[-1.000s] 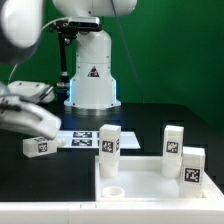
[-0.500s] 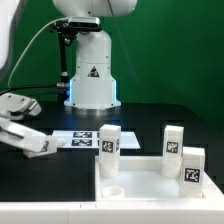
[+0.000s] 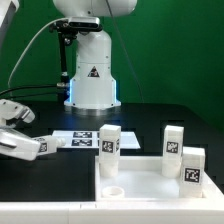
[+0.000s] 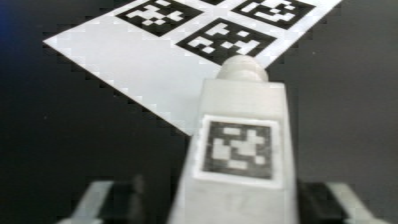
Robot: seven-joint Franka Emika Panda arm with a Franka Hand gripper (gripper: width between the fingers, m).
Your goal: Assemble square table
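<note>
Leg (image 3: pixel 27 147) lower now; three (image 3: pixel 109 144) upright.

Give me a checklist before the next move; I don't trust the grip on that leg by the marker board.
1. Leg between the fingers: ok, it is centred in the gripper.
2. Jaws closed on the leg: cannot tell; the wrist view shows a dark gap on each side.
3. Near socket of the tabletop free: ok, nothing is in it.
4. Standing legs upright: ok for all three; whether they are fully seated, cannot tell.
5. Marker board clear of the leg's tip: cannot tell; the tip overlaps it in the wrist view.
</note>
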